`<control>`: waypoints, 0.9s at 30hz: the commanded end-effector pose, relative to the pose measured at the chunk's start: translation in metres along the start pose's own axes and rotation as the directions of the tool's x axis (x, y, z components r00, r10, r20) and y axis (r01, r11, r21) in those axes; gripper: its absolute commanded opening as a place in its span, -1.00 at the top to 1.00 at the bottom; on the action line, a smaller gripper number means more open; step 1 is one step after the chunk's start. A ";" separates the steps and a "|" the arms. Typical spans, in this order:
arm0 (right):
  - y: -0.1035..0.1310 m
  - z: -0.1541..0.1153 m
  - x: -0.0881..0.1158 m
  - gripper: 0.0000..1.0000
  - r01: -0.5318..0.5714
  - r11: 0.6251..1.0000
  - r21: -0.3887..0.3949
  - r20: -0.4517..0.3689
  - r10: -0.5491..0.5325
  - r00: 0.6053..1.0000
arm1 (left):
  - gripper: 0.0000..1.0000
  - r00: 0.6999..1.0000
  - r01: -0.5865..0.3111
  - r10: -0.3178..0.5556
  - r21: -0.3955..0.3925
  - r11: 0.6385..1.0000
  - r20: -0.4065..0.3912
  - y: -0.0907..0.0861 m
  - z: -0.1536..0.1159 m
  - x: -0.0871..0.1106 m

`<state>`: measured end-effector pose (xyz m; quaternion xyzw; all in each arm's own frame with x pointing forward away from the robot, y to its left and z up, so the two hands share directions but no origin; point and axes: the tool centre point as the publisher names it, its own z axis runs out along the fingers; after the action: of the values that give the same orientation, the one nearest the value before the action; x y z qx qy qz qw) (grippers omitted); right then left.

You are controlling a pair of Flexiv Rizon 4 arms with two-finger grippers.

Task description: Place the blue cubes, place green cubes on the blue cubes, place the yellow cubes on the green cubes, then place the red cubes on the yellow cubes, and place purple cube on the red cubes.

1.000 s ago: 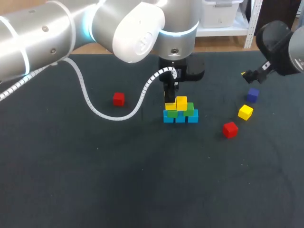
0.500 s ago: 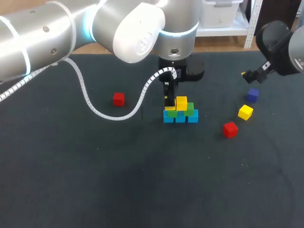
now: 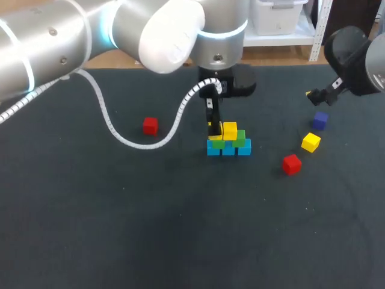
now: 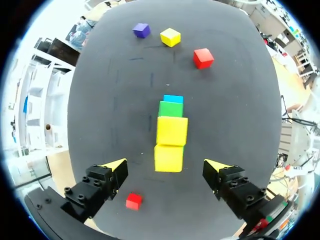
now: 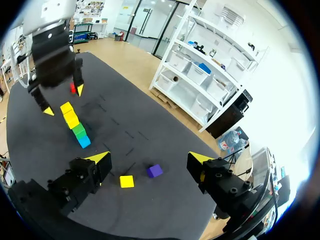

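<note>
left jaws: open, lifting off small yellow cubes (image 4: 172,131) set beneath | right jaws: open, parked | next: small red cubes (image 4: 203,58)

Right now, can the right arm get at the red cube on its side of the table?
Probably yes. The red cube sits alone in the open, the right gripper is open, and the left gripper is away at the stack. The loose yellow and purple cubes lie nearby.
</note>
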<state>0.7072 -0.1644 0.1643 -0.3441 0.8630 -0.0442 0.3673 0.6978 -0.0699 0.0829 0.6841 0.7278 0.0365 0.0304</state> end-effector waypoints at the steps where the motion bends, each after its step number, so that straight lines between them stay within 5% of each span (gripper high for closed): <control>1: 0.001 0.000 0.002 -1.00 -0.002 1.000 0.008 0.010 0.002 1.000 | -1.00 0.999 0.028 -0.027 -0.014 1.000 0.025 -0.003 -0.012 0.016; 13: 0.001 0.000 0.002 -1.00 -0.002 1.000 0.008 0.010 0.002 1.000 | -1.00 0.963 0.236 -0.217 -0.112 0.965 0.157 0.016 -0.048 0.076; 27: 0.001 0.000 0.002 -1.00 -0.002 1.000 0.008 0.010 0.002 1.000 | -1.00 0.820 0.541 -0.454 -0.215 0.813 0.348 0.039 -0.071 0.145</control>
<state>0.7072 -0.1644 0.1643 -0.3441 0.8630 -0.0442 0.3673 0.7376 0.0551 0.1558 0.4627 0.8679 0.0656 0.1686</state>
